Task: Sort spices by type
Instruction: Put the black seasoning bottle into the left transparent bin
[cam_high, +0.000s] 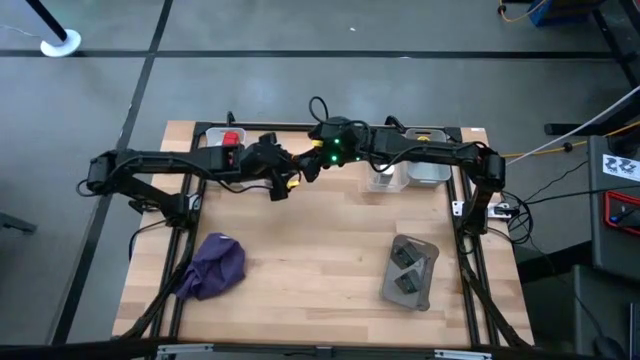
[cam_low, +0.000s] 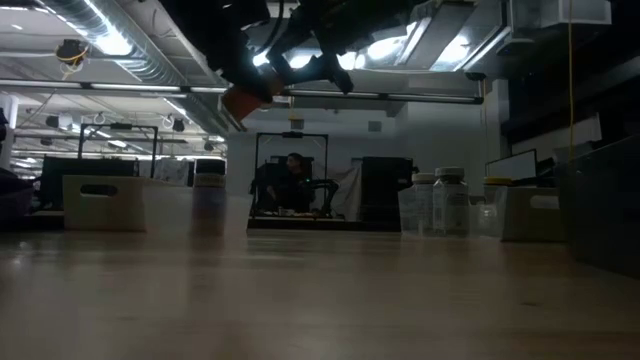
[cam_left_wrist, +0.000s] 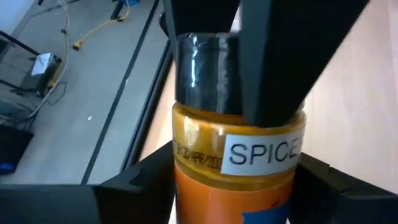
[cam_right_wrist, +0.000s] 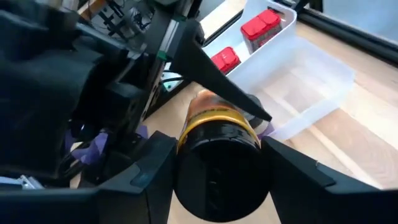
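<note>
An orange spice bottle (cam_left_wrist: 205, 168) with a black cap and a white "SPICE" label hangs above the far middle of the table (cam_high: 300, 240), small in the high view (cam_high: 290, 182) and seen aloft in the low view (cam_low: 245, 100). My left gripper (cam_left_wrist: 236, 183) is shut on its body. My right gripper (cam_right_wrist: 221, 177) is shut on its cap. Two red-lidded containers (cam_right_wrist: 261, 25) (cam_right_wrist: 225, 59) sit in a white bin (cam_right_wrist: 311, 68) at the far left. My left gripper pinches the bottle's orange body (cam_left_wrist: 186, 193), below the label, between its two fingers (cam_left_wrist: 137, 186). The bottle is lifted clear of the table. My right gripper pinches the black cap (cam_right_wrist: 217, 168) between its two fingers (cam_right_wrist: 298, 174), coming from the cap end, opposite my left gripper.
A purple cloth (cam_high: 215, 265) lies near the left front. A flat grey tray (cam_high: 410, 270) lies at the right front. Clear bins (cam_high: 425, 168) stand at the far right, and white-capped bottles (cam_low: 450, 200) show in the low view. Bare wood lies between cloth and tray.
</note>
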